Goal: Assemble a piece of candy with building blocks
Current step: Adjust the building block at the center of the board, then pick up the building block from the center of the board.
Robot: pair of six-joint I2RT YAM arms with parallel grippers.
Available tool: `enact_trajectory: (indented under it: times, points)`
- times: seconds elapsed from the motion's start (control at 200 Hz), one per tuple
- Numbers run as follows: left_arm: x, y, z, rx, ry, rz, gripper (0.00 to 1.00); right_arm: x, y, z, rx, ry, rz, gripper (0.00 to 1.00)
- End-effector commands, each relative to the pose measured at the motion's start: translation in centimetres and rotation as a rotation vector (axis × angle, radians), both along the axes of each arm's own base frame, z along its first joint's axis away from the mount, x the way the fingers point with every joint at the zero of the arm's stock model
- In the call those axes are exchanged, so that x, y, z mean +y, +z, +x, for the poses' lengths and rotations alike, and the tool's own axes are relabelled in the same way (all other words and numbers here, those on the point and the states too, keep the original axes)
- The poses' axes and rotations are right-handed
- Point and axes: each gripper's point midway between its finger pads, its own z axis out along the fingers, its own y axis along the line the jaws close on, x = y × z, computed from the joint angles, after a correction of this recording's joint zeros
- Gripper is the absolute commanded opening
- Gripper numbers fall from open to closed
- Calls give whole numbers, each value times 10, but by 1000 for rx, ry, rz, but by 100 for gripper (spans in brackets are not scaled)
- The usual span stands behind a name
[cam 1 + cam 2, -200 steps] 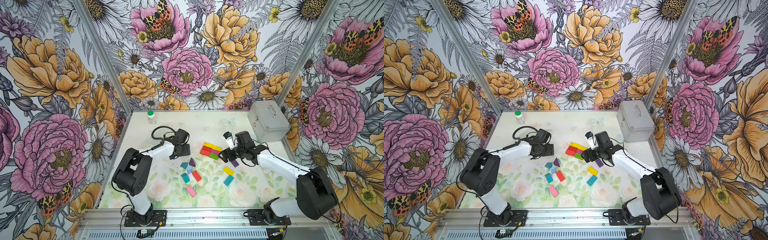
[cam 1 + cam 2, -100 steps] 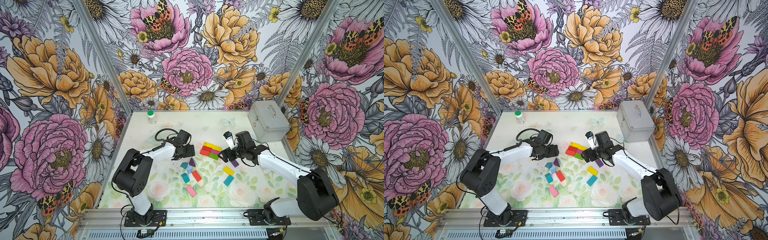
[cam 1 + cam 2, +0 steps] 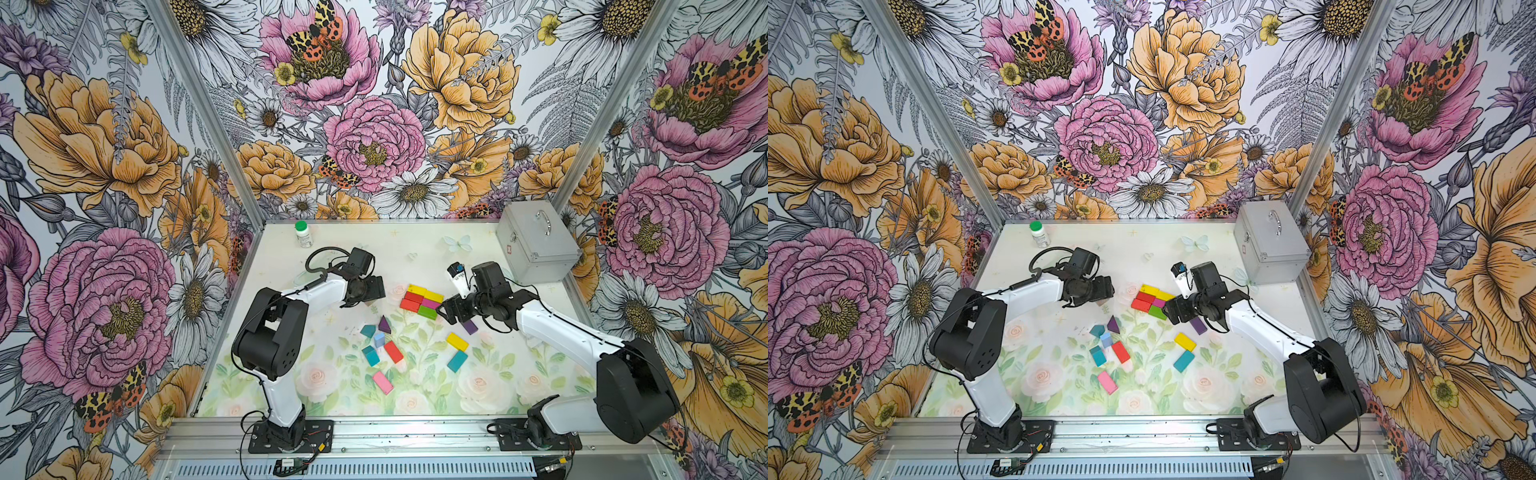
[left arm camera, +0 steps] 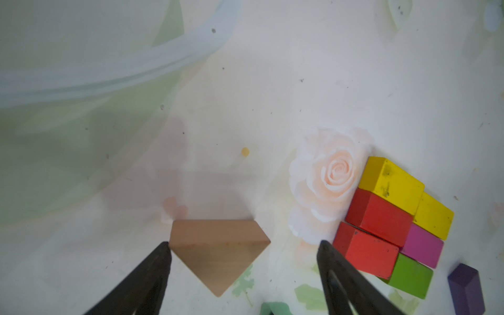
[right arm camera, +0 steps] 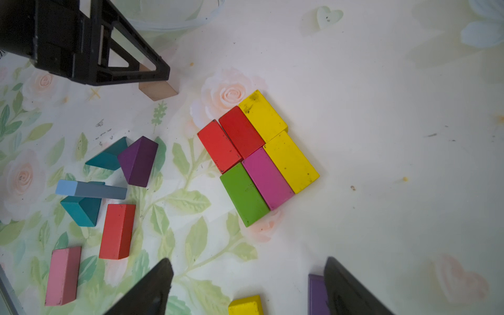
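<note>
At the upper left corner of the counter (image 3: 419, 249) in both top views stands a white bottle (image 3: 304, 235), green-capped, well apart from the blocks. Right of it, the left hand (image 4: 243, 244) is low over the counter with its jaws wide apart, straddling a tan triangle (image 4: 218, 253). In the left wrist view one fingertip (image 4: 163, 249) meets a corner of the triangle and the opposite one stands clear of it (nothing gripped).

Below, at centre frame, lies a loose group (image 3: 379, 340): teal and purple triangles, a light blue brick, a teal brick, a red brick and, lowest, a pink brick (image 3: 382, 382).

Right of the left hand sits the six-brick slab (image 3: 422, 301), flat and tight together: two yellow, two red, one magenta, one green.

Further right, the right hand (image 5: 247, 260) hovers with jaws wide apart and holds nothing. A purple brick (image 3: 470, 327) lies just beside one finger, with a yellow brick (image 3: 457, 341) and a second teal brick (image 3: 457, 360) below it.

Upper right stands a closed silver case (image 3: 536, 245).
</note>
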Motion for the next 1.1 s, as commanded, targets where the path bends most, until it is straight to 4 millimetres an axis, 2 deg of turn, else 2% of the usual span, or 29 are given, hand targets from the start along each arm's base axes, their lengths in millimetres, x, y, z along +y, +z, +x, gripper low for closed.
enact_trajectory:
  times: [0.0, 0.19, 0.205, 0.25, 0.52, 0.676, 0.921, 1.096]
  points:
    - [-5, 6, 8, -27, -55, -1, 84, -2, 5, 6, -25, -12, 0, 88]
    - [0, 5, -10, 3, -183, 188, 91, 6, 10, 4, -26, 22, 32, 88]
    - [2, -6, -13, 31, -193, 220, 92, 8, 10, 3, -26, 29, 38, 88]
    - [4, -12, -14, 45, -210, 268, 94, 13, 14, 2, -35, 50, 60, 88]
    - [3, -18, -1, 49, -179, 288, 96, 53, 39, -20, -127, 214, 195, 94]
    - [3, -18, 4, 47, -180, 284, 96, 73, 40, -30, -146, 290, 247, 98]
    - [9, -18, 9, 47, -210, 297, 94, 78, 40, -28, -151, 300, 270, 100]
    - [5, -21, 8, 57, -247, 284, 88, 76, 36, -24, -151, 283, 253, 100]
